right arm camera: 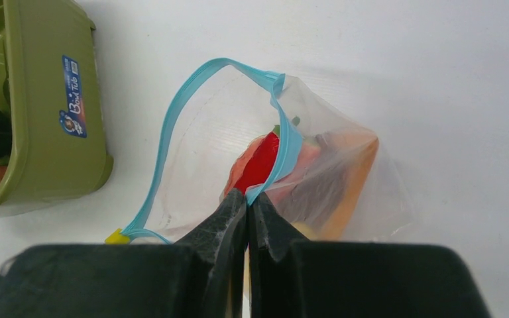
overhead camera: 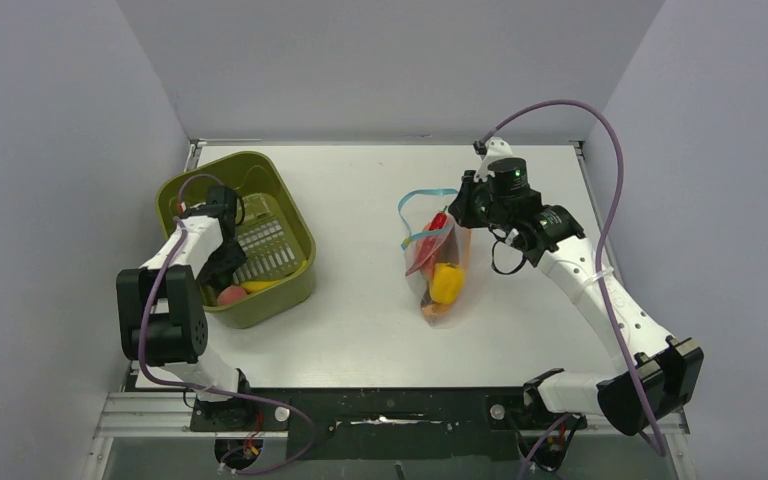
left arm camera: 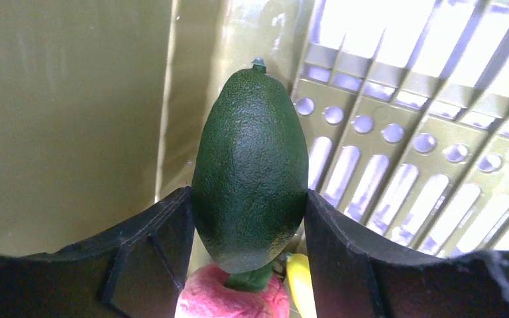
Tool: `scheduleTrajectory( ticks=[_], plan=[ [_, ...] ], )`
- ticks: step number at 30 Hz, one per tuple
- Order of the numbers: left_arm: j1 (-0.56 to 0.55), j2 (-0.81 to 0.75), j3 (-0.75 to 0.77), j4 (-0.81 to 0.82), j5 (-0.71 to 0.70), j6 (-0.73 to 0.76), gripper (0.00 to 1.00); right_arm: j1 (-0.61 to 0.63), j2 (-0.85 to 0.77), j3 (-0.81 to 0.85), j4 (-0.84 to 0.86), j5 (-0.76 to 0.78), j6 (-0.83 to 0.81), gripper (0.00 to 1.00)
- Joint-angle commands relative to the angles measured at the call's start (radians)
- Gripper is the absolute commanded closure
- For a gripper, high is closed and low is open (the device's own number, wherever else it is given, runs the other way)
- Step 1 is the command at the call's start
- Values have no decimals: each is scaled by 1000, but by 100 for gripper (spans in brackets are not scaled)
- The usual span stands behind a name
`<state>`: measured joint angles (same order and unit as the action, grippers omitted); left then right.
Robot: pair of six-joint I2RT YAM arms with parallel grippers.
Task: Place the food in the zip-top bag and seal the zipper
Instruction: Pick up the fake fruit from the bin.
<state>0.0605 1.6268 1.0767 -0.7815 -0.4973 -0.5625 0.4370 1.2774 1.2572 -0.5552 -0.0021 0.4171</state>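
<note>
1. The left hand (left arm camera: 246, 193) reaches down into the green bin (overhead camera: 290, 215), which stands at the 9 o'clock side of the surface (overhead camera: 360, 190).
2. Its fingers (left arm camera: 166, 232) sit against both flanks of an avocado (left arm camera: 250, 165), grasping it. In the wrist view the stem points to 12 o'clock.
3. A pink fruit (left arm camera: 205, 299) and a yellow piece (left arm camera: 300, 285) lie in the bin at the avocado's 6 o'clock.
4. The bag (overhead camera: 438, 262) lies toward 3 o'clock on the surface, well apart from the bin.
5. The right hand (right arm camera: 248, 199) is clenched on the zipper (right arm camera: 166, 132) at the bag's 1 o'clock corner. The rest of the mouth gapes open in a loop.
6. Inside the bag are a red pepper (right arm camera: 260, 162) and a yellow fruit (overhead camera: 447, 283).
</note>
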Motion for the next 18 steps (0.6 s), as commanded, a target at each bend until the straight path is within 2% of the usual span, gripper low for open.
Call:
scheduleTrajectory(
  ticks=[1, 9, 18],
  plan=[
    [-19, -58, 91, 11, 44, 10, 64, -6, -53, 22, 25, -27, 27, 100],
    [-66, -119, 200, -54, 34, -19, 65, 2, -86, 13, 15, -51, 71, 100],
    [-116, -163, 347, -75, 118, -48, 64, 7, -63, 35, 18, -77, 79, 100]
  ],
)
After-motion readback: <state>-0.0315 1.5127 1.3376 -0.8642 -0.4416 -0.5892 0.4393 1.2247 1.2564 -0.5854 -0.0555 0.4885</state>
